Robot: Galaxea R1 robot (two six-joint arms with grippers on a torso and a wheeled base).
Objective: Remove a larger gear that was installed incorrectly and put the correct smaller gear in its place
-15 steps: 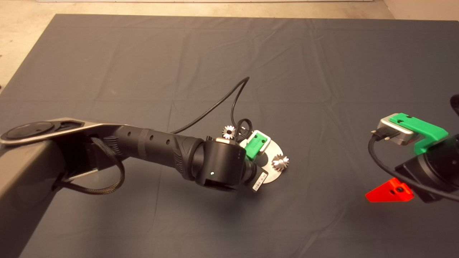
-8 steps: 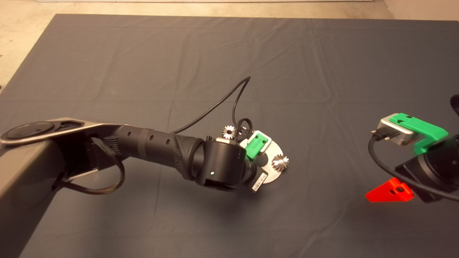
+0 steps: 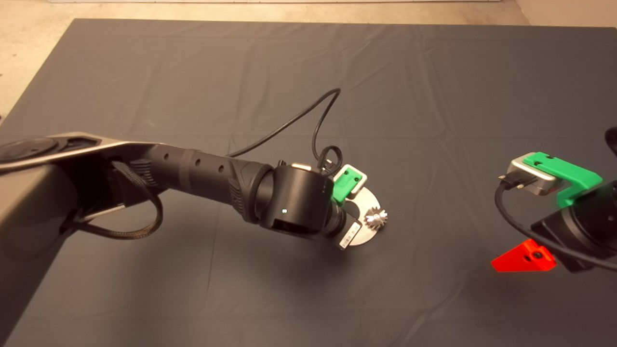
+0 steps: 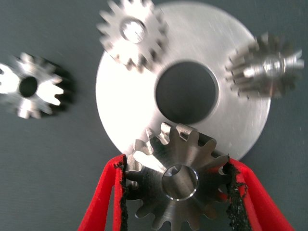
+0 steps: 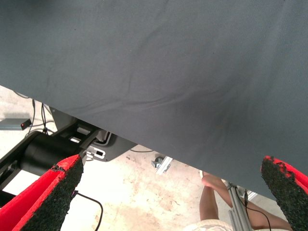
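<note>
My left gripper [image 4: 175, 163] is shut on the larger gear [image 4: 175, 185], a silver gear with long teeth. It holds the gear over the edge of the round silver plate [image 4: 144, 110]. The smaller gear [image 4: 31, 86], with a dark centre hole, lies loose on the mat beside the plate. In the head view my left arm [image 3: 294, 207] covers both of these gears. Two other gears sit on pegs on the plate [image 3: 367, 235]: a star-toothed one [image 3: 376, 218] [image 4: 264, 65] and a short-toothed one [image 4: 132, 33]. My right gripper [image 5: 171, 163] is open and parked at the mat's right edge.
A black cable [image 3: 313, 125] loops up from the left wrist over the dark mat [image 3: 434, 96]. One red finger [image 3: 525, 257] of the right gripper shows at the lower right. The right wrist view shows floor, a machine base and a person's leg [image 5: 211, 202] beyond the mat.
My left arm has risen and shifted slightly away from me. Its wrist now covers the loose gear that showed beside the plate in the head view. The right arm has not moved.
</note>
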